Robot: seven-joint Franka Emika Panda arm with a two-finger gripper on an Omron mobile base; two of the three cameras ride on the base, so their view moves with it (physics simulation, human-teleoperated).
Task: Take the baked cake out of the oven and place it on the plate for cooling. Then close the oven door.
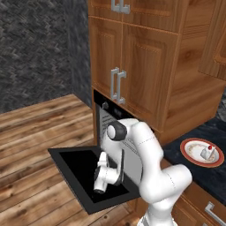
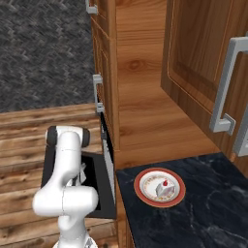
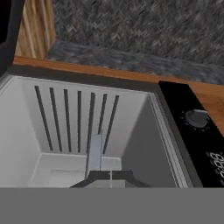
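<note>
A: Starting at the left, the black rectangular oven door with its dark glass window (image 1: 88, 176) is seen dropped flat and wide open over the plank floor. Just above it the two-finger gripper on the white arm (image 1: 99, 189) is poised low, fingers clenched together with nothing between them.

B: And the black built-in oven with round knobs and a small display (image 1: 107, 115)?

A: Its pale cavity is looked into from the hand view, rack slots on the side wall, a grey metal tray (image 3: 78, 175) at the bottom. No cake is seen inside.

B: So the first half can be judged done?

A: That is the reading. Further right, on the dark speckled counter (image 2: 213, 203), the round plate with a red-orange rim and cream centre (image 2: 159, 187) is found, and the small white wedge of cake with a red dot on top (image 2: 164, 189) is resting on it, towards the plate's right side.

B: Which leaves the door.

A: Closing is the step in hand. The closed fingers would need to be brought under the door's far edge, or against the handle, and the panel swung up until it sits flush.

B: Any writing to be read?

A: None legible. Pale marks are glimpsed on the display (image 3: 217, 158) beside a knob, too blurred to be made out. No brands are seen.
</note>
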